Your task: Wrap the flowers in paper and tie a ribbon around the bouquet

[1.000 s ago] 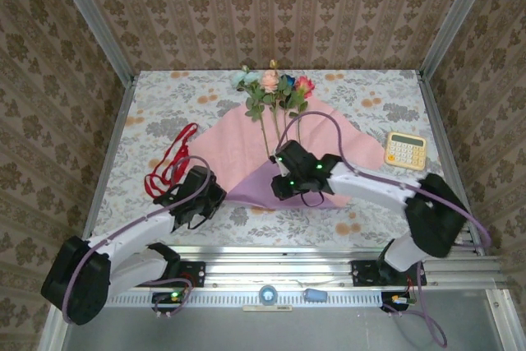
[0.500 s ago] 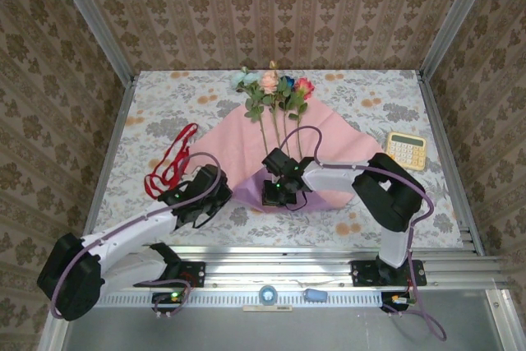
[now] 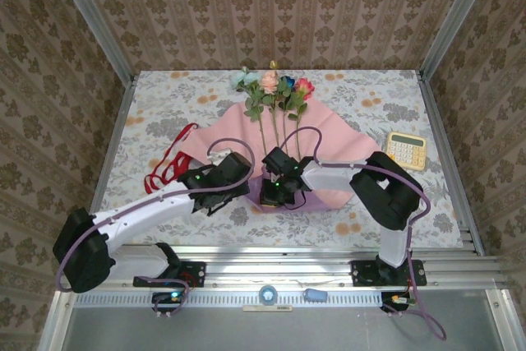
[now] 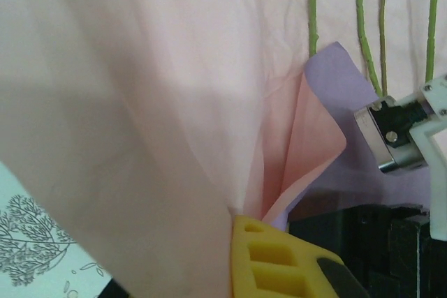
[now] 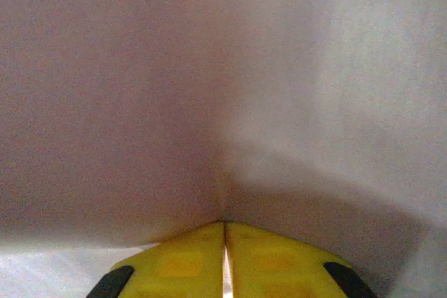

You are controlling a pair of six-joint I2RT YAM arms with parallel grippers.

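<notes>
The paper point(image 3: 234, 141) is spread in the middle of the desk point(image 3: 156, 108) with its pink side up. Its near corner is lifted and folded, so some of the purple side is seen. The flowers point(image 3: 275, 88) are laid on the paper, with the heads past the far corner and the thin green stems point(image 4: 312, 5) pointed to the near side. The jaws of the left arm point(image 3: 156, 207) are shut on the paper (one yellow finger point(image 4: 279, 256) is seen, with the pink fold coming out beside it). The jaws of the right arm point(image 3: 337, 177) are pressed together, and the paper is pinched between the two yellow fingers point(image 5: 174, 263). Both pairs of jaws are found close to each other by the stem ends. The red ribbon point(image 3: 168, 162) is seen on the desk to the left of the paper. A yellow calculator point(image 3: 406, 150) is seen by the paper's right corner.
</notes>
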